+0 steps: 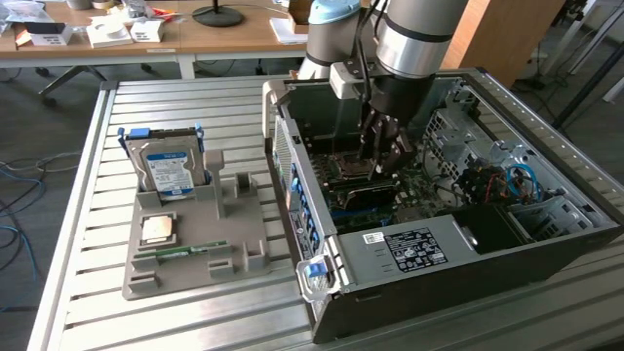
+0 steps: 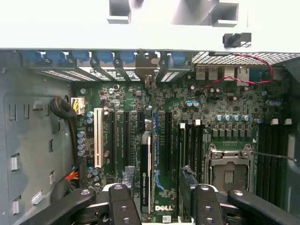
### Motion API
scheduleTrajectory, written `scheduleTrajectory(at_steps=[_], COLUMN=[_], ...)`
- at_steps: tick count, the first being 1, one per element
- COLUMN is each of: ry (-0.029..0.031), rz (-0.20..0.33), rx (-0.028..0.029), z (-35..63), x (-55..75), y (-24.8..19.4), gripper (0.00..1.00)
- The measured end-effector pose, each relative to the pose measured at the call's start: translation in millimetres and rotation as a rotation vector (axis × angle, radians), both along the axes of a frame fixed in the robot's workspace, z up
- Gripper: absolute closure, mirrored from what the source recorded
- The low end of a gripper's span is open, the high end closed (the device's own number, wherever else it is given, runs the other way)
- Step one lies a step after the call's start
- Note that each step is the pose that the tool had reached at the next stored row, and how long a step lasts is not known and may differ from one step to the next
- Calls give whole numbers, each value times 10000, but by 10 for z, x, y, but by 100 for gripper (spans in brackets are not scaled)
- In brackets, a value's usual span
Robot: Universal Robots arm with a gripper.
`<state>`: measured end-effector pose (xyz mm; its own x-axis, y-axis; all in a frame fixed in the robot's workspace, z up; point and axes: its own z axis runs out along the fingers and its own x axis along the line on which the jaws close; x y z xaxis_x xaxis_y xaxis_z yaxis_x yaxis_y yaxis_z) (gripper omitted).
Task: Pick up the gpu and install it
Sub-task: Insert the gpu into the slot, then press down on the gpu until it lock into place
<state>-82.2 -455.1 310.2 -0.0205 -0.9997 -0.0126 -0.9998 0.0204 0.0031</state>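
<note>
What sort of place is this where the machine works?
Most likely a robotics lab or workshop inside an office-like room: a slatted metal table bears an open computer case and a grey parts fixture, and wooden desks with small boxes stand behind it.

**Gpu** (image 2: 144,164): thin, flat black circuit card. Seen edge-on as a narrow dark strip with a small green logo label on one face. Stands upright on its long edge on the motherboard (image 2: 206,101), among the expansion slots (image 2: 166,140) and parallel to them, inside the open computer case (image 1: 468,270), nearer the case's rear wall. Whether it is fully seated cannot be told.
</note>
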Motion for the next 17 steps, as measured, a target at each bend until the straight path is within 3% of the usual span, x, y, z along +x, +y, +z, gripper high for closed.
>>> scheduleTrajectory(at_steps=[10,17], ry=[0,1], rz=[0,0], rx=[-11,-12], z=[74,75], x=[0,0], y=[0,0], gripper=[49,49])
